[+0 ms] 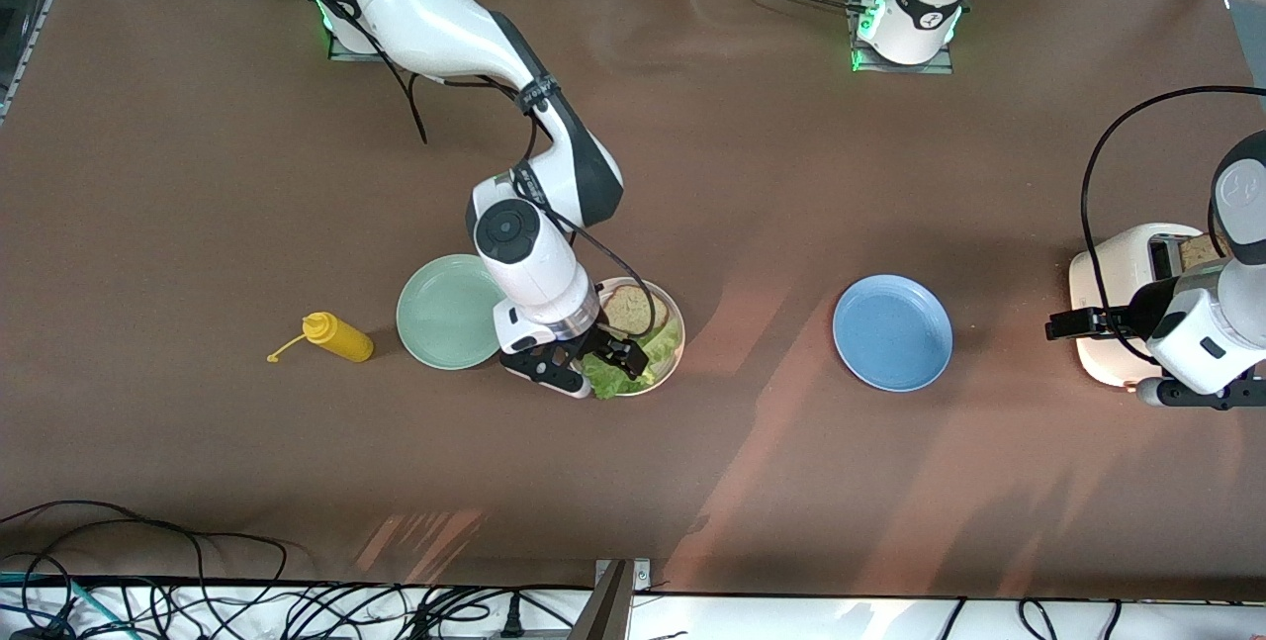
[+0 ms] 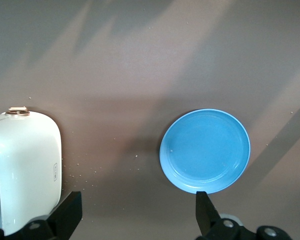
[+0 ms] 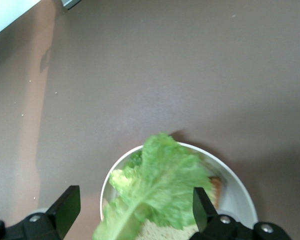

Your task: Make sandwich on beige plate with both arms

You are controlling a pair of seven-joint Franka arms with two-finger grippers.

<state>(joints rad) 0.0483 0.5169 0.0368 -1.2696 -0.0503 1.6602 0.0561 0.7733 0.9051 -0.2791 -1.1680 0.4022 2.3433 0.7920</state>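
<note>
Your right gripper (image 1: 589, 363) hangs low over the beige plate (image 1: 674, 355), fingers (image 3: 64, 210) spread wide with nothing between them. Directly beneath it, on the plate, lies one bread slice (image 1: 625, 308) with a lettuce leaf (image 1: 621, 372) draped across it; the leaf's ruffled edge spills over the plate rim on the side nearer the front camera. In the right wrist view the lettuce (image 3: 155, 195) fills the gap below the open fingers, with the bread (image 3: 157, 231) peeking out under it and the plate's pale rim (image 3: 240, 187) curving around. Only that one slice shows on the plate. The green plate (image 1: 447, 312) sits just beside the beige one, toward the right arm's end of the table, and a yellow bottle (image 1: 337, 337) lies further that way. Your left gripper (image 1: 1093, 323) hovers beside the toaster (image 1: 1118, 274), fingers (image 2: 204, 210) also wide and empty; a bread slice (image 1: 1200, 250) stands in the toaster slot. The blue plate (image 1: 892, 331) lies bare between the two grippers, and it shows below the left one in the left wrist view.
</note>
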